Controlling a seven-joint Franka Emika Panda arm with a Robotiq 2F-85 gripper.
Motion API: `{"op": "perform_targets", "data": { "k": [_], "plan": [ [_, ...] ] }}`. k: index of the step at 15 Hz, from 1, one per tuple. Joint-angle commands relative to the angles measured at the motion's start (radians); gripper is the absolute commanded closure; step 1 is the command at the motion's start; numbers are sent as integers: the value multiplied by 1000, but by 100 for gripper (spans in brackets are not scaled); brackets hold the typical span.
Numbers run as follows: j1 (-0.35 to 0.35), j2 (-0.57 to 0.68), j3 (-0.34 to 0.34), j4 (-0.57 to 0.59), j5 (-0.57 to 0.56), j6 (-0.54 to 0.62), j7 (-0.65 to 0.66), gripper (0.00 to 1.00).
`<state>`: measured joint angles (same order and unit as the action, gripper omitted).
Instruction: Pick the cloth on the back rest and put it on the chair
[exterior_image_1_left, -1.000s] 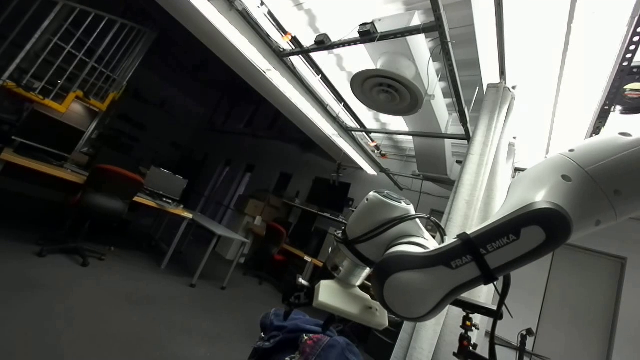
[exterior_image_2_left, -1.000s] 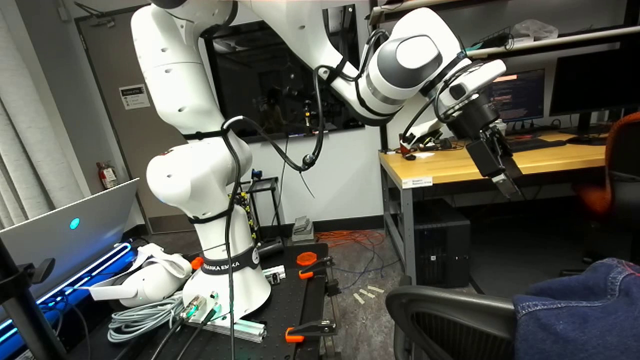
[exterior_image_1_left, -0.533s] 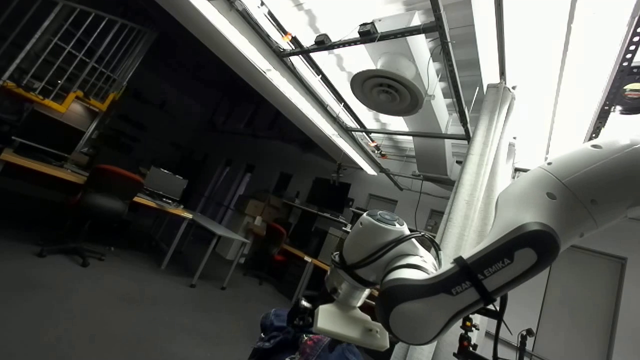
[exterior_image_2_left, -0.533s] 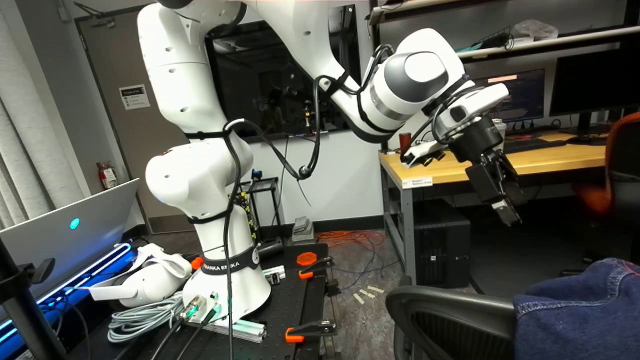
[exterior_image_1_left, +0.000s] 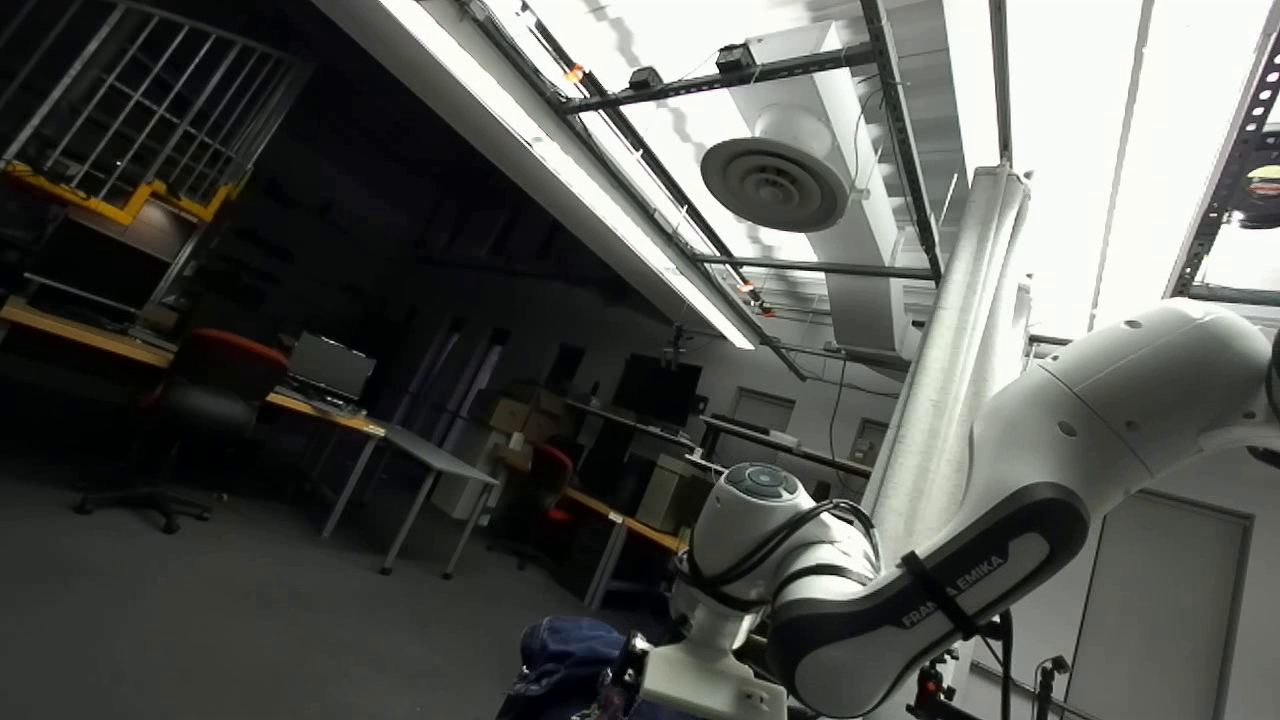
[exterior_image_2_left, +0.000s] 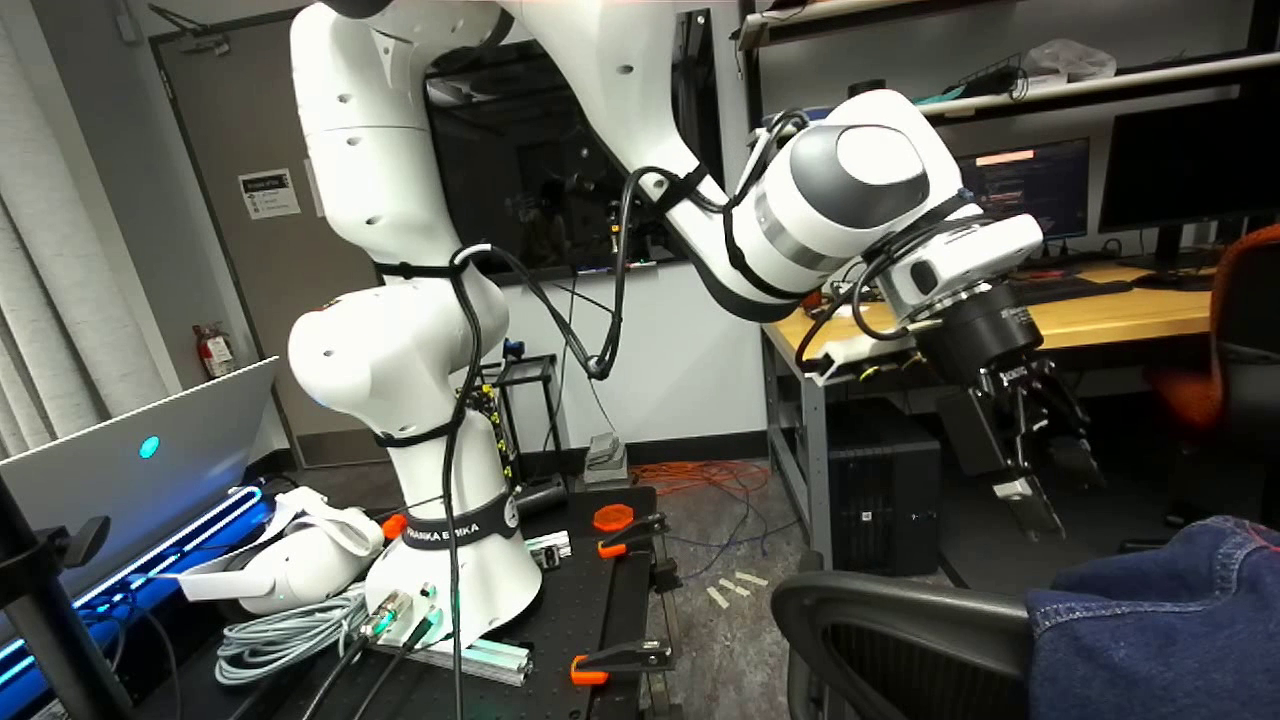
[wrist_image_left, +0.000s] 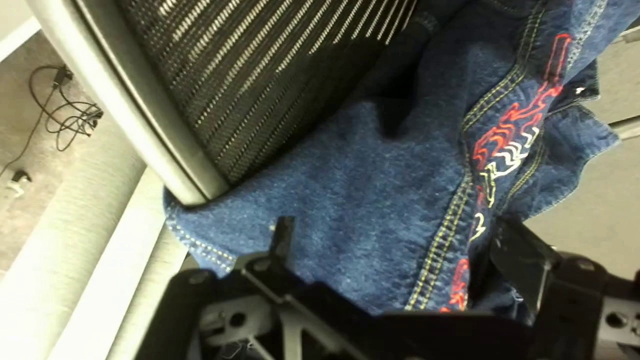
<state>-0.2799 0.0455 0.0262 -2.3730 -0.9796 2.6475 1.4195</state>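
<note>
Blue denim makes up the cloth (wrist_image_left: 360, 195), draped over the back rest (wrist_image_left: 260, 70) of a chair (exterior_image_2_left: 900, 592) and spread across the middle of the wrist view. Red and white stitching (wrist_image_left: 507, 150) runs down its right side. My fingers (exterior_image_2_left: 1030, 508) are spread apart, showing along the bottom of that view; whether they touch the cloth I cannot tell. In an exterior view the cloth sits at the lower right, with my fingers above and to its left. At the upper right, a shelf (exterior_image_2_left: 1190, 72) holds a plastic bag (exterior_image_2_left: 1070, 58); what is in it I can't make out. In an exterior view brown boxes (exterior_image_1_left: 508, 418) sit left of mid-frame, their insides hidden, and the cloth shows at the bottom.
</note>
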Motion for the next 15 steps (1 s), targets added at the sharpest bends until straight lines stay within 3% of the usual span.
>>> {"op": "perform_targets", "data": {
  "k": [1,8,9,10,12,13,15],
  "plan": [
    [-3,74,-17,71,-78,-15,105,0],
    [7,213,-35,199,-172,-12,186,0],
    [6,229,-35,212,-168,-12,184,5],
    [6,242,-35,222,-164,-11,180,26],
    [9,265,-35,242,-167,-12,178,31],
    [75,270,-102,247,-144,2,161,39],
    [99,276,-124,258,-145,1,161,56]
  ]
}}
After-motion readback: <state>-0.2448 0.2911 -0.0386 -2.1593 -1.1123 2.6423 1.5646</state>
